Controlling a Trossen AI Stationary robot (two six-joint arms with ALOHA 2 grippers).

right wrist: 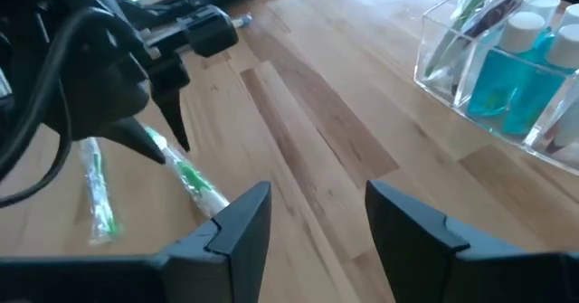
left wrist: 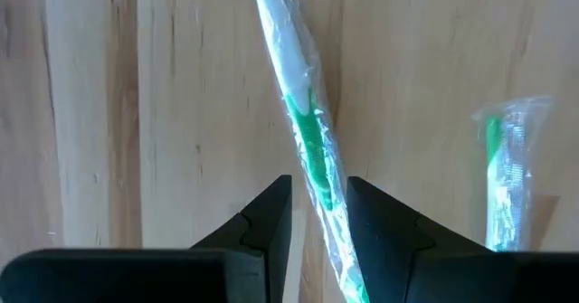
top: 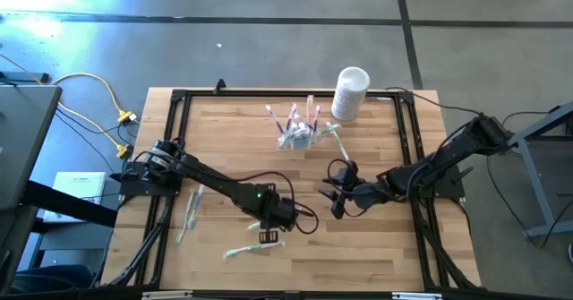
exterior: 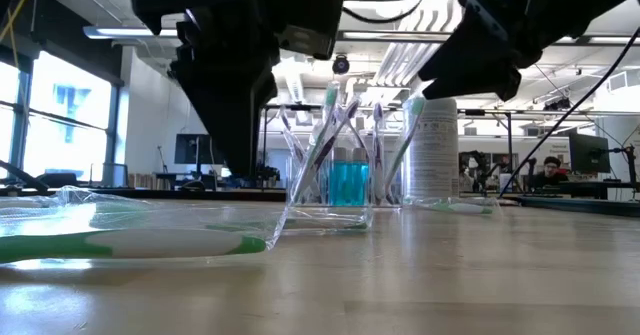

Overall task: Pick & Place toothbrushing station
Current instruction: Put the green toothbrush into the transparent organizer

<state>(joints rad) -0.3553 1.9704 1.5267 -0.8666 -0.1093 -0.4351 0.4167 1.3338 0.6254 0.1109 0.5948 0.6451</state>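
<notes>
The toothbrushing station (top: pixel 298 137) is a clear holder with several toothbrushes and blue bottles. It stands at the far middle of the table, and also shows in the low view (exterior: pixel 335 190) and the right wrist view (right wrist: pixel 488 59). My left gripper (top: pixel 267 235) is near the front middle, part open above a wrapped green-and-white toothbrush (left wrist: pixel 303 113). My right gripper (top: pixel 333 201) is open and empty at mid-table, right of the left one and nearer than the holder. My left gripper is above the wrapped toothbrush's green handle part (left wrist: pixel 312 158), with its two fingers apart. The fingers come from above, pointing down, and open across the brush. The brush lies slanting below them, on the table top.
A second wrapped toothbrush (left wrist: pixel 507 176) lies beside the one under my left gripper. Another (top: pixel 190 212) lies at the left side. A white cylindrical container (top: pixel 351 92) stands at the far edge, right of the holder. One wrapped brush (top: pixel 336 141) lies by the holder's right side. A black frame (top: pixel 175 139) borders the table.
</notes>
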